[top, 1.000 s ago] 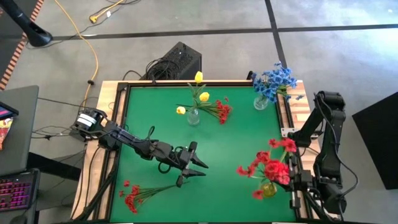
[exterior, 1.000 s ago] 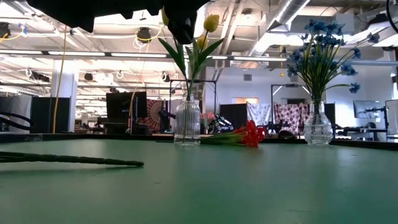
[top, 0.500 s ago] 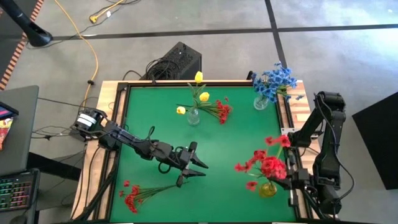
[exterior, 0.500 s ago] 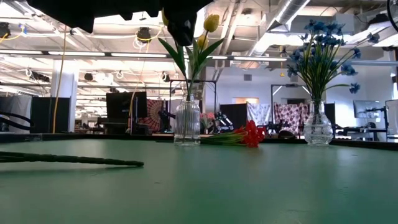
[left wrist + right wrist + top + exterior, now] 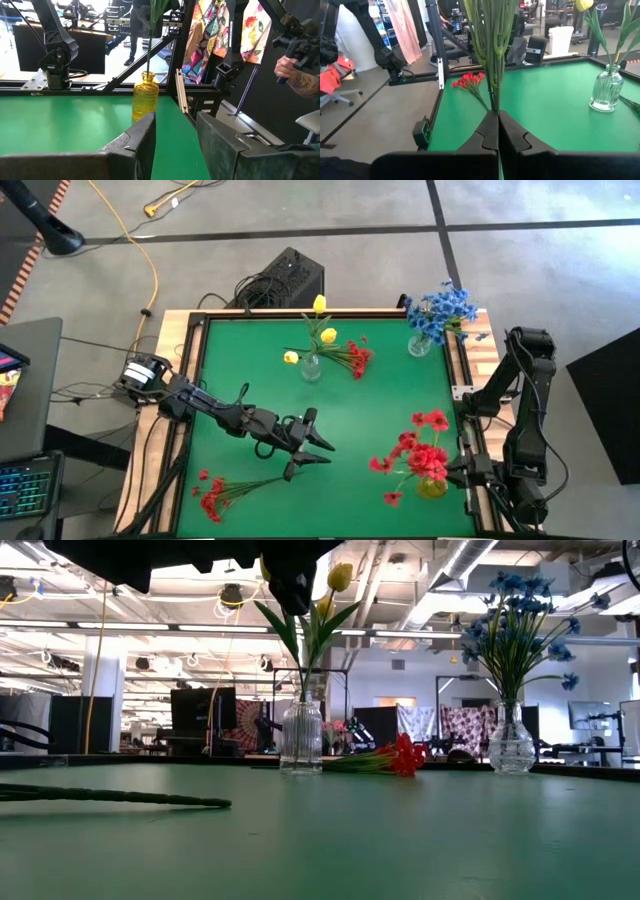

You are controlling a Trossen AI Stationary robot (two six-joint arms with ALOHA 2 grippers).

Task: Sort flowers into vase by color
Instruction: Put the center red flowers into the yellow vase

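Grey floor, ceiling striplights, possibly workshop hall.

Table surface plain green, light wood rim, black rails. Yellow buds sit in a clear ribbed vase, blue blooms in a clear vase at the far right corner, red blooms in an amber-yellow vase. Loose red sprigs have green stems; both arms dark.

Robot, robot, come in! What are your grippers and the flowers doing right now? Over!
Right gripper shut on red flower stems, blooms over yellow vase. Left gripper open, empty, mid-table. Red sprigs loose on the mat. Nothing in the way.
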